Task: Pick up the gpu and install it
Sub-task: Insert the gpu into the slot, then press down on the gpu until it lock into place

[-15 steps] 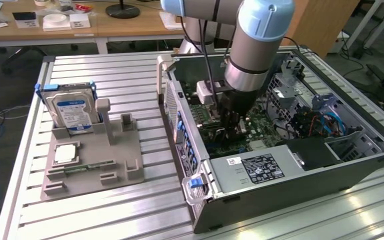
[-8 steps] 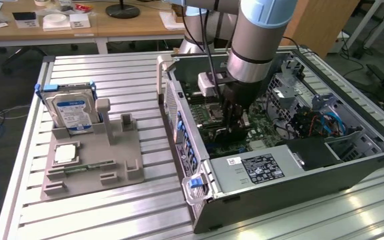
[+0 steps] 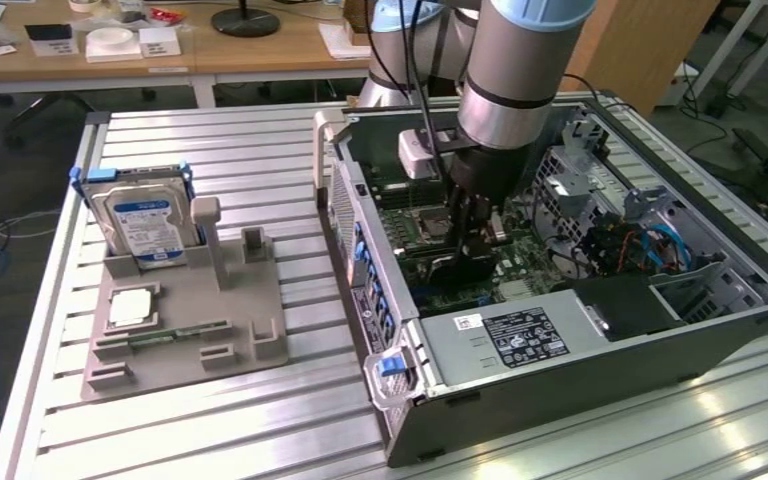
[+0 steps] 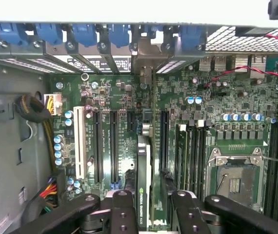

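The gpu (image 4: 143,180) stands on edge between my fingers (image 4: 124,209), a thin dark card with a white-lettered label on its rim. It stands over the green motherboard (image 4: 188,122), in line with the long black slots, its grey metal end toward the case's rear brackets. My gripper (image 4: 153,201) is open around it. In the exterior view the gripper (image 3: 471,235) reaches down into the open computer case (image 3: 598,340), with the gpu (image 3: 440,268) dark below it. Whether the card sits in a slot I cannot tell.
Black expansion slots (image 4: 97,146) and a white one (image 4: 80,141) lie beside the card, memory slots and the CPU socket (image 4: 234,183) on the other side. Outside the case, a grey fixture (image 3: 211,300) holds a silver hard drive (image 3: 144,225), a chip (image 3: 131,308) and a memory stick (image 3: 157,338).
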`<state>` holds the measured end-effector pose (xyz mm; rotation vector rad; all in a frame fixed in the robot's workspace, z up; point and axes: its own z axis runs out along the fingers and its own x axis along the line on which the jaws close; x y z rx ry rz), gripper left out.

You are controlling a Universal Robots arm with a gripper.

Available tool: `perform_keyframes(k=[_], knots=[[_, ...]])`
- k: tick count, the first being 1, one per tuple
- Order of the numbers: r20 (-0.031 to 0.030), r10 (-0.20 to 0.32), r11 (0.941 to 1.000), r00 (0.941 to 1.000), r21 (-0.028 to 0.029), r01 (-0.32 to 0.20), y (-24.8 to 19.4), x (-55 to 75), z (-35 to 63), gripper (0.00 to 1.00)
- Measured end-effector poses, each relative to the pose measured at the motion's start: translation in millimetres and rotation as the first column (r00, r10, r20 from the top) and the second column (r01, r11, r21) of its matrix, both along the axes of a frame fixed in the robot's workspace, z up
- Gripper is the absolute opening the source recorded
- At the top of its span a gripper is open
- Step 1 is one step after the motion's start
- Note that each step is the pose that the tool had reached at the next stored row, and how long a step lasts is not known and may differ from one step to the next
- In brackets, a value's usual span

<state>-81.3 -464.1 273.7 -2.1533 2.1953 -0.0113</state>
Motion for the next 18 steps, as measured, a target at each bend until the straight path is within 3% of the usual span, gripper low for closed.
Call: perform_keyframes(k=[1,3,4,6,18], knots=[[0.0000,0.000,1.0000,1.0000,0.0000,0.000,0.0,0.0,0.0,0.33],[0.0000,0.000,1.0000,1.0000,-0.0002,0.000,0.0,0.0,0.1,0.21],[-0.0001,0.000,1.0000,1.0000,-0.0002,0.000,0.0,0.0,0.1,0.21],[-0.0001,0.000,1.0000,1.0000,-0.0002,0.000,0.0,0.0,0.1,0.11],[0.0000,0.000,1.0000,1.0000,-0.0002,0.000,0.0,0.0,0.1,0.11]])
